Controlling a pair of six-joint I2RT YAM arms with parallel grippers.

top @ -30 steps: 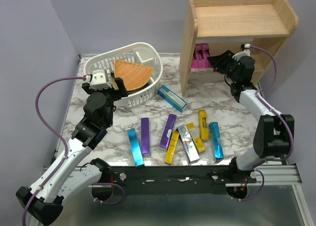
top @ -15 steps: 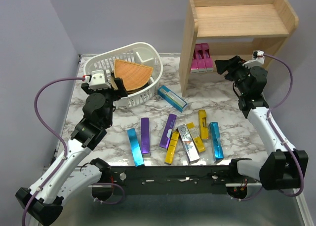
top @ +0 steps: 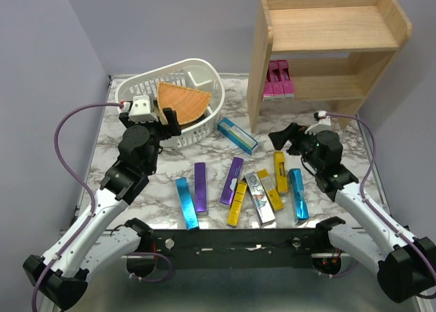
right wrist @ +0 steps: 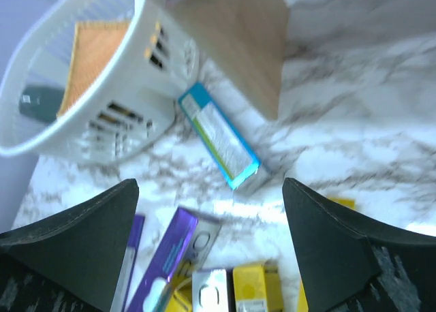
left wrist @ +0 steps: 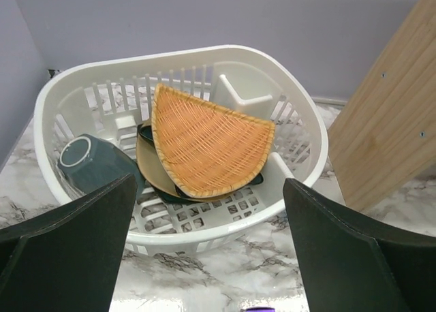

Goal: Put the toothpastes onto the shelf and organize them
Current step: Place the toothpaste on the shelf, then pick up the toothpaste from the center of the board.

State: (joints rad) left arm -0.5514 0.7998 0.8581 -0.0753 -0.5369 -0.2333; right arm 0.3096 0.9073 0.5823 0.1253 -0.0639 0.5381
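Now wide and empty, the right jaws hang at centre right, just up-frame of loose toothpastes (top: 259, 197) on the table (top: 293, 114). A second earlier they reached into the shelf (top: 327, 26) beside the pink cartons (top: 279, 80). The left jaws gape too.

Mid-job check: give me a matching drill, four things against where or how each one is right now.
1 pink toothpastes
2 orange woven wedge
3 light-blue carton
4 right gripper

A in the white basket
B on the lower tier of the shelf
C open, empty, over the table
D flat on the table beside the basket

Pairs: 1-B, 2-A, 3-D, 4-C
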